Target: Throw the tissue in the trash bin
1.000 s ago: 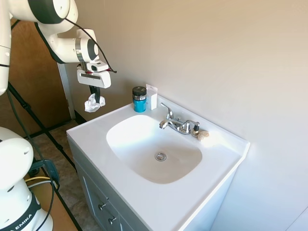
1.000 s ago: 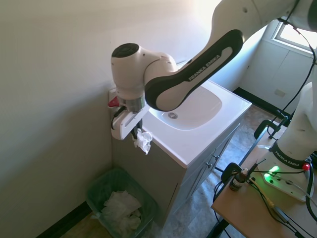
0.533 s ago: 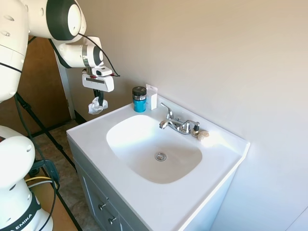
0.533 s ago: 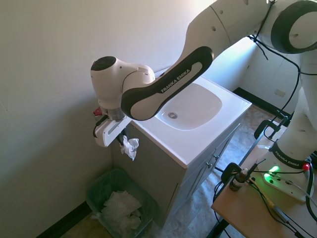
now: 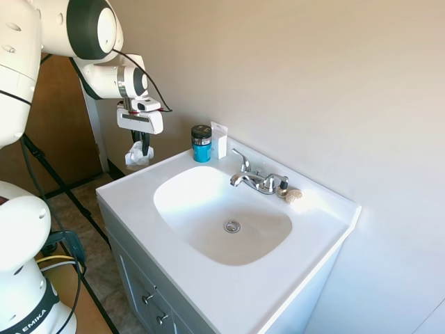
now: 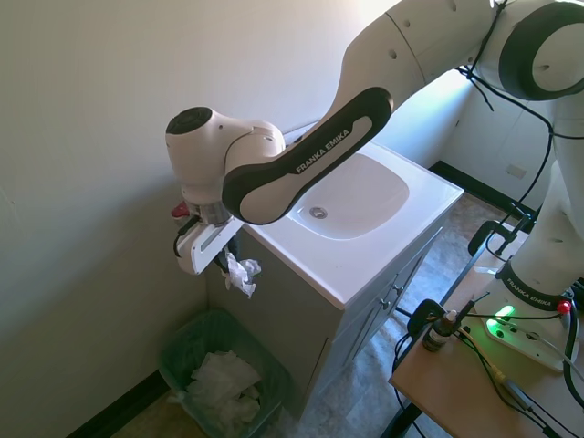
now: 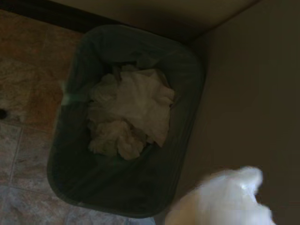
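Observation:
My gripper [image 5: 142,148] [image 6: 234,265] is shut on the tissue [image 5: 137,156] [image 6: 242,274], a small white crumpled wad that hangs below the fingers. It is held in the air past the left end of the vanity, close to its side wall. Below it on the floor stands the trash bin [image 6: 179,349] [image 7: 187,84], dark green, with white crumpled paper inside. In the wrist view the bin is left of centre and the tissue [image 7: 220,199] shows as a blurred white shape near the bin's rim.
The white vanity top [image 5: 132,198] with its sink basin [image 5: 222,212] lies beside the arm. A teal jar [image 5: 201,143], a white card [image 5: 219,140], a chrome faucet [image 5: 254,177] and a small beige lump [image 5: 293,195] stand along the wall. The wall is close behind the gripper.
Over the last second the gripper carried the tissue a little down and sideways. In the last half second it barely moved.

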Action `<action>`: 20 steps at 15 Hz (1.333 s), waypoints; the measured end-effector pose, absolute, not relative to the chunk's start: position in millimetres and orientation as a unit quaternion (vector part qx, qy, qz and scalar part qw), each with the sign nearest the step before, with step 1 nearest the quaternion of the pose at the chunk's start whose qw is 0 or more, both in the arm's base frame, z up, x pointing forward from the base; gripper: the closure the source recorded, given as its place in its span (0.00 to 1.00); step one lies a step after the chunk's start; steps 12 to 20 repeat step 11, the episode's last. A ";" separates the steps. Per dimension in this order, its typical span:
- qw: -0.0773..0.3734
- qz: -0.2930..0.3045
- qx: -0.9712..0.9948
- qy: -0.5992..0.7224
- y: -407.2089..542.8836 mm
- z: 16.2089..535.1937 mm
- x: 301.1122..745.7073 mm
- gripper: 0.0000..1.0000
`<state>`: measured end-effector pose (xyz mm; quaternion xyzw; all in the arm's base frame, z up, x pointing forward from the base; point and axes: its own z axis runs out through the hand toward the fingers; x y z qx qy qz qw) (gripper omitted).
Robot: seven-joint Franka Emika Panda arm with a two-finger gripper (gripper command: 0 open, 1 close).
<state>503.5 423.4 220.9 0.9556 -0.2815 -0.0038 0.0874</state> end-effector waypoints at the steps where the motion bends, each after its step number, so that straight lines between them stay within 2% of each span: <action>1: 0.088 -0.004 0.956 -0.280 424.5 220.9 502.5 0.00; 6: 0.083 0.004 0.957 -0.279 428.7 232.5 500.5 0.00; 11: 0.064 0.035 0.956 -0.283 423.4 297.7 475.8 0.00; 20: 0.064 0.035 0.956 -0.283 423.4 297.7 475.8 0.00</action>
